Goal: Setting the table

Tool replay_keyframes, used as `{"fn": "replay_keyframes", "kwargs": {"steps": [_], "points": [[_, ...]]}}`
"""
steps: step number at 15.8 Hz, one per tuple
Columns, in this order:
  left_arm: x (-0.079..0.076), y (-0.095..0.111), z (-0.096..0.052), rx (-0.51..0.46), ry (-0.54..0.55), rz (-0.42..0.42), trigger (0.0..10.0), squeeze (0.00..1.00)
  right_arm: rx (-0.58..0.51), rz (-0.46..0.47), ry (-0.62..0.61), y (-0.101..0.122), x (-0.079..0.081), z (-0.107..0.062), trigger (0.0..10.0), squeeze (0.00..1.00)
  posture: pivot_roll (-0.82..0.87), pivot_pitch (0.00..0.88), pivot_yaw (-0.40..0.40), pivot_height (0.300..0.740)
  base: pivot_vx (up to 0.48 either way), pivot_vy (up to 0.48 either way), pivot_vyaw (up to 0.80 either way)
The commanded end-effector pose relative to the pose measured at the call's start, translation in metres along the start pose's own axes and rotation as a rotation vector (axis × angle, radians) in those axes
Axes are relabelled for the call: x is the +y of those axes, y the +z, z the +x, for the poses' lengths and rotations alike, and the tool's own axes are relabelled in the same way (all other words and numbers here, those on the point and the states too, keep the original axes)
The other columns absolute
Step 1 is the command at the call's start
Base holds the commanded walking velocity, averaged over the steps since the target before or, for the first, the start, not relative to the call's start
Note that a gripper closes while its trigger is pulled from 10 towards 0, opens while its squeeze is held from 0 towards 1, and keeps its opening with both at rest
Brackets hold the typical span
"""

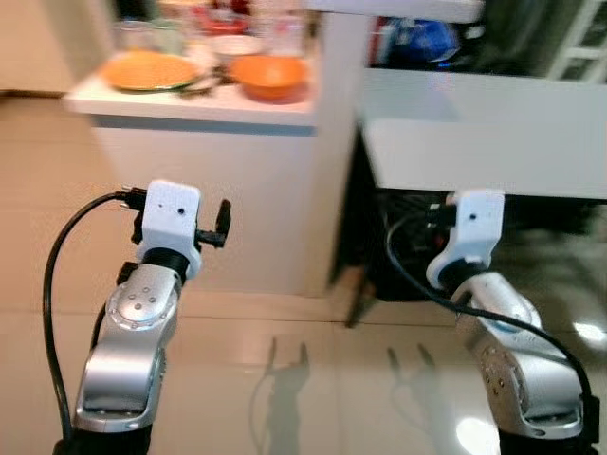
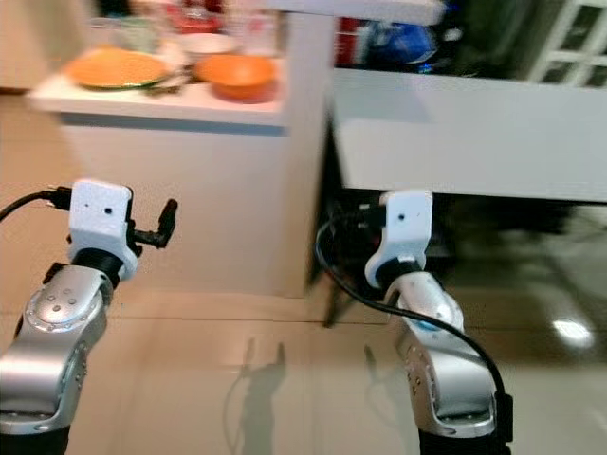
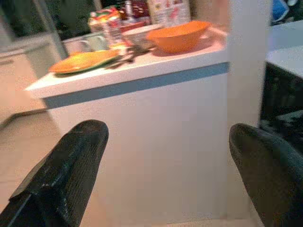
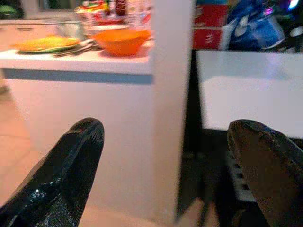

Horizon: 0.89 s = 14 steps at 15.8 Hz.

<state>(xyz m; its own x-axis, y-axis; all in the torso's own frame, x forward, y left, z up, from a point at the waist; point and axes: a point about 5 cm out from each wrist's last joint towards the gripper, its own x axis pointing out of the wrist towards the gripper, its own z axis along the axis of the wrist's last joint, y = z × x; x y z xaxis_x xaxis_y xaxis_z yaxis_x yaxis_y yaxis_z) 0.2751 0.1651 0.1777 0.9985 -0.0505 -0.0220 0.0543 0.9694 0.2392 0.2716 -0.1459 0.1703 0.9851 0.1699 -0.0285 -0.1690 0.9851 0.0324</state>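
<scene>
We stand before a white worktop that fills the upper left of the head frames, and the whole scene is somewhat blurred. On it, near the top edge of the frame, lie an orange plate at the left and an orange bowl to its right, the two close but apart. Between them we make out some dark cutlery, too blurred to sort into pieces. Behind these stand a white bowl and a cluster of bottles and jars that we cannot tell apart.

A second, lower white worktop stretches across the upper right of the frame, with dark clutter in the shadow under it.

Both our arms are raised over the glossy tiled floor, in the lower half of the frame, well short of the dishes. Our left pincer points at the front panel of the first worktop, its two black fingers spread wide and holding nothing. Our right pincer faces the corner where the two worktops meet, likewise spread wide and empty.
</scene>
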Motion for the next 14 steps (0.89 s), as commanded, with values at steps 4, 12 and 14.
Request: {"fn": "replay_keyframes", "kwargs": {"steps": [4,12,14], "points": [[0.000,0.004,0.001,-0.019,-0.001,0.009,10.0,0.00,0.016,0.013,-0.006,-0.003,-0.002,0.000,10.0,0.00,0.02,0.000,-0.018,0.740,0.000,0.417,0.00],[0.002,0.010,0.001,-0.050,0.029,-0.028,10.0,0.00,0.014,0.016,0.005,-0.003,-0.001,0.001,10.0,0.00,0.03,0.000,-0.025,0.740,0.000,0.316,0.00],[0.002,0.014,0.004,-0.053,0.041,-0.056,10.0,0.00,0.023,0.029,-0.022,-0.004,-0.003,0.003,10.0,0.00,0.03,0.000,-0.027,0.740,0.000,0.000,0.00]]}}
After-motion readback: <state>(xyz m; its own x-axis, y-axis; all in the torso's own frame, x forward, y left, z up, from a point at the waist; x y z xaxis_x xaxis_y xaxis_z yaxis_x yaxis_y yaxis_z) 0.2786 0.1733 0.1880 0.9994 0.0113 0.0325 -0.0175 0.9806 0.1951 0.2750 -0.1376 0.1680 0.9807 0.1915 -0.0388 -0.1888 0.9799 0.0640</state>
